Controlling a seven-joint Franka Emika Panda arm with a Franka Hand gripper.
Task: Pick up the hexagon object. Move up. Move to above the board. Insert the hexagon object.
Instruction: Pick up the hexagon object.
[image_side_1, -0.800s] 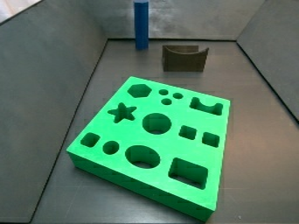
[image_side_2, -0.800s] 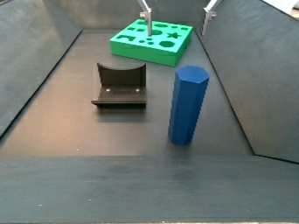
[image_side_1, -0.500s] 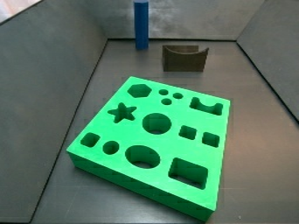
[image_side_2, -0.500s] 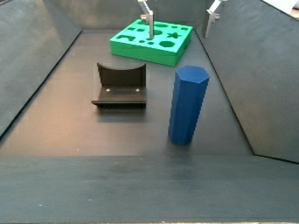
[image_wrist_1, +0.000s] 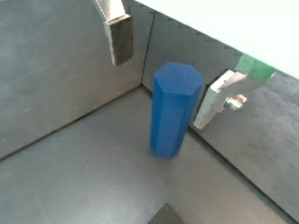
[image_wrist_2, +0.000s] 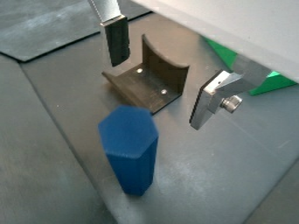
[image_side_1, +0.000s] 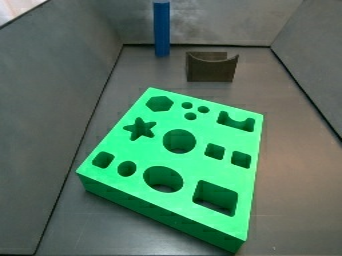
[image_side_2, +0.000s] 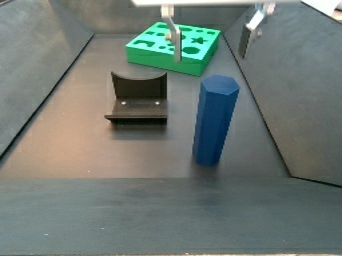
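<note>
The end effector (image_side_2: 211, 22) hangs wide open and empty above the upright hexagon (image_side_2: 215, 121), which stands beside the fixture (image_side_2: 136, 97), well apart from the board (image_side_1: 174, 159). An off-centre descent could topple the hexagon.

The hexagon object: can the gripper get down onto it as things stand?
Probably yes. The hexagon object stands upright and alone on the floor, apart from the fixture. The gripper hangs above it, jaws open, nothing between them.
</note>
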